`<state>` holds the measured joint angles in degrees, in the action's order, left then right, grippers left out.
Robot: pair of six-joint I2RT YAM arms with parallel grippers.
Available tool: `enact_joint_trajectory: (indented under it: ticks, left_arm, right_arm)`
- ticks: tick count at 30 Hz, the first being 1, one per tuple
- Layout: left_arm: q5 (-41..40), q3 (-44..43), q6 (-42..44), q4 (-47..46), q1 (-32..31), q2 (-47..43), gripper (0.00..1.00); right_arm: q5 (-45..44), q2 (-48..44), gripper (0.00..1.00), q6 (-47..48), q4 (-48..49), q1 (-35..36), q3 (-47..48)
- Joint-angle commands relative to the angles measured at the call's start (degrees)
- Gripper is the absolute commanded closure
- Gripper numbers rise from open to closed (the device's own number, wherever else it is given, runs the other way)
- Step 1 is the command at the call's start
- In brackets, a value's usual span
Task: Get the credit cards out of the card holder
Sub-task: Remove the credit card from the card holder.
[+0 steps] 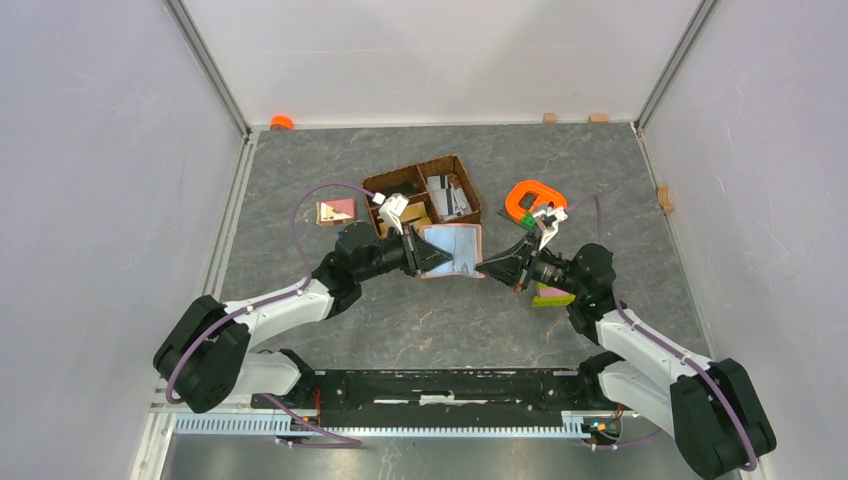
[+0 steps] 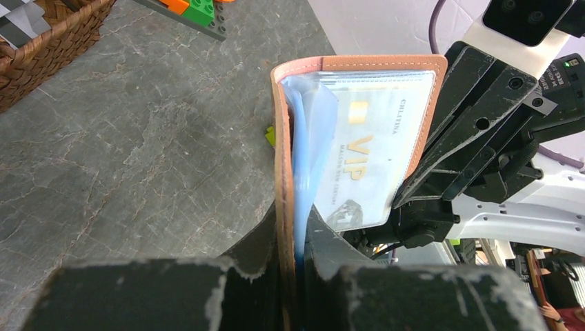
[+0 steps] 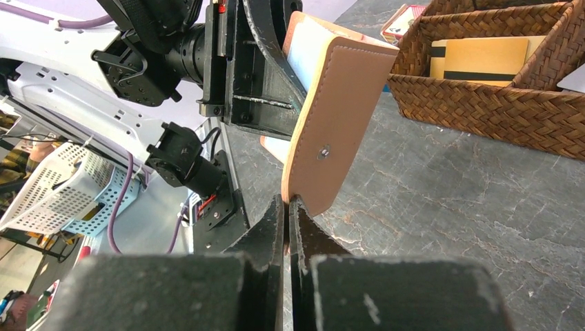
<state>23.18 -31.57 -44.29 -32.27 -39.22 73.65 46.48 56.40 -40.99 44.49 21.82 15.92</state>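
Observation:
The card holder (image 1: 455, 250) is held open above the table between both grippers. My left gripper (image 1: 425, 250) is shut on its left cover and pale sleeves; in the left wrist view (image 2: 296, 241) the cover edge (image 2: 281, 172) runs up from the jaws. A white VIP credit card (image 2: 359, 158) sits in a clear sleeve. My right gripper (image 1: 490, 268) is shut on the other cover's lower edge, seen in the right wrist view (image 3: 288, 203) below the brown flap (image 3: 338, 117). Grey cards (image 1: 450, 195) lie in the woven basket.
The divided woven basket (image 1: 425, 195) stands just behind the wallet and also shows in the right wrist view (image 3: 497, 103), with a tan card (image 3: 476, 58) in it. An orange clamp (image 1: 530, 195), a pink-and-tan piece (image 1: 336, 211) and a yellow-green block (image 1: 553, 297) lie around.

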Motion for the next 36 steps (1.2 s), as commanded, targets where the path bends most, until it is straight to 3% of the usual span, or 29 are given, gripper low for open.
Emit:
enact_joint_trajectory:
  ticks: [1, 19, 25, 26, 29, 31, 36]
  left_arm:
    - [2.8, -2.5, 0.4, -3.7, -0.2, -0.3, 0.98]
    - [4.0, -3.0, -0.7, -5.1, -0.2, 2.1, 0.98]
    - [4.7, -3.0, -1.5, -6.1, -0.2, 3.0, 0.98]
    - [4.6, -3.0, -1.4, -6.0, -0.2, 3.0, 0.98]
    - [3.7, -2.8, -1.1, -5.4, -0.2, 2.4, 0.98]
    - [3.2, -2.7, -0.9, -4.9, -0.2, 2.2, 0.98]
    - [3.6, -2.9, -0.8, -4.9, -0.2, 2.2, 0.98]
  right_arm:
    - [0.5, 0.3, 0.99, 1.3, 1.7, 0.8, 2.3]
    - [-0.1, 0.3, 1.0, 2.3, 1.4, 2.5, 2.8]
    - [-2.5, 0.1, 1.0, 6.1, -4.8, 2.9, 4.0]
    - [-3.4, 0.0, 0.97, 7.2, -7.5, 2.9, 4.6]
    - [-6.7, -0.5, 0.74, 10.0, -12.6, 2.8, 5.7]
    - [-7.1, -0.6, 0.65, 10.1, -12.8, 2.9, 5.6]
    - [-8.6, -0.2, 0.63, 11.3, -15.0, 2.8, 6.1]
